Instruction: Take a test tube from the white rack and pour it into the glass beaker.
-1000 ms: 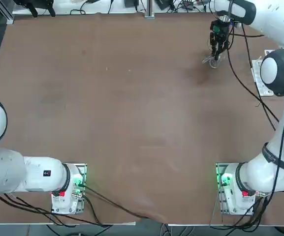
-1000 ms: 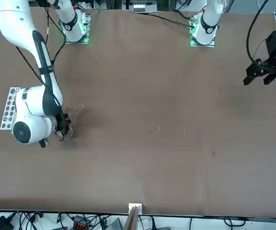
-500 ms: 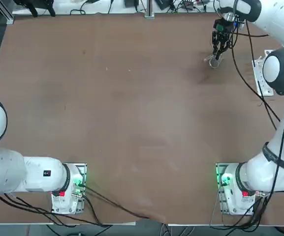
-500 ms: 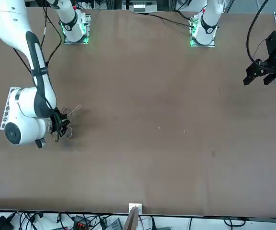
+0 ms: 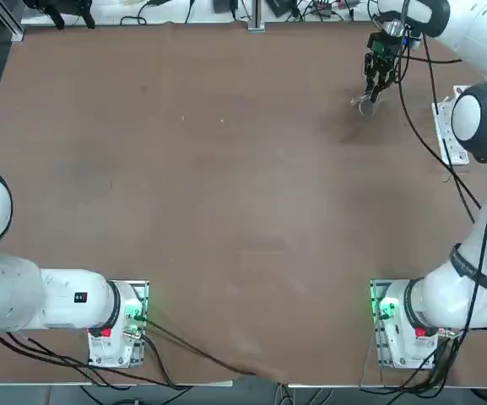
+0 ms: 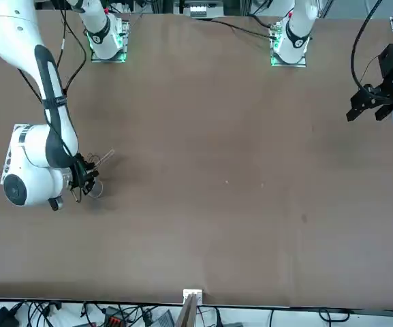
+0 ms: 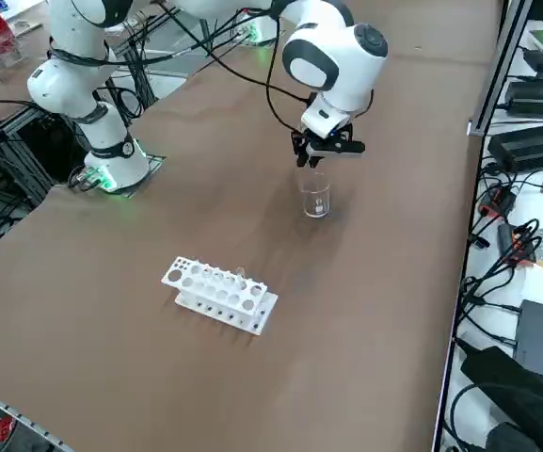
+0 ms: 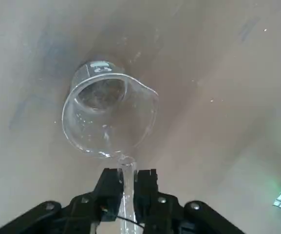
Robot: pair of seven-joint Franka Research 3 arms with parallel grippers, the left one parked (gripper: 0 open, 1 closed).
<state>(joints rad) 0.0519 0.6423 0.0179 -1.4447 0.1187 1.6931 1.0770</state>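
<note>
The glass beaker [image 8: 108, 117] stands upright on the brown table, also seen as the beaker [image 5: 365, 105] at the far right in the top view and the beaker [image 7: 315, 200] in the right side view. My right gripper [image 8: 126, 178] hangs just above it, shut on a clear test tube [image 8: 126, 192] that is tilted with its mouth at the beaker's rim. From the side, the gripper [image 7: 313, 158] is directly over the beaker. The white rack [image 7: 220, 294] lies apart from the beaker, nearer the table's right edge; the rack [image 5: 448, 126] is partly hidden by my arm in the top view.
My right arm's base [image 5: 395, 325] is at the near edge, and its elbow [image 6: 29, 167] hangs over the rack. Cables and black equipment [image 7: 535, 141] lie off the table's far edge.
My right arm's elbow has swung outward toward the table's right edge and the wrist has turned a little. The gripper stays over the beaker with the tube in it.
</note>
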